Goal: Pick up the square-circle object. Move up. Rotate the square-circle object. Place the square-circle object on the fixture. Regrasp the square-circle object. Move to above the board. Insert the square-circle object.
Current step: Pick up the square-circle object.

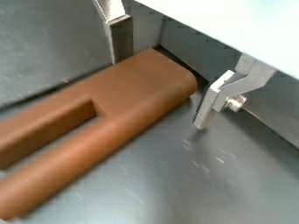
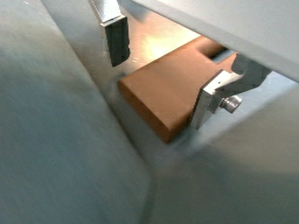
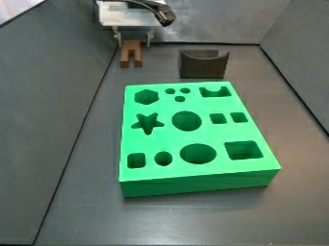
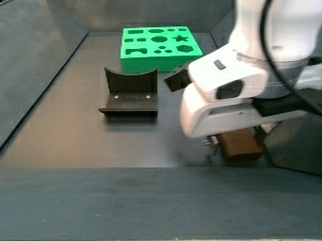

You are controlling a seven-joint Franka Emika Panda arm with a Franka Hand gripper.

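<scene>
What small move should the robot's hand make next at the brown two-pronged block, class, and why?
Probably close the fingers. The hand sits low at the small brown two-pronged block, with one silver finger plate on each side of the block's solid end and small gaps visible in both wrist views. The block lies on the dark floor, so gripping comes before lifting.

light: even, soft | wrist views: blurred | shadows: faint

From my remote station, the tool [image 1: 163, 74] showed two flat silver plate fingers [image 1: 121, 35] with dark pads, one fastened by a small round screw. In a side view the arm [image 4: 270, 42] was glossy white, rounded casings meeting at dark joints, with a boxy white wrist housing.
</scene>
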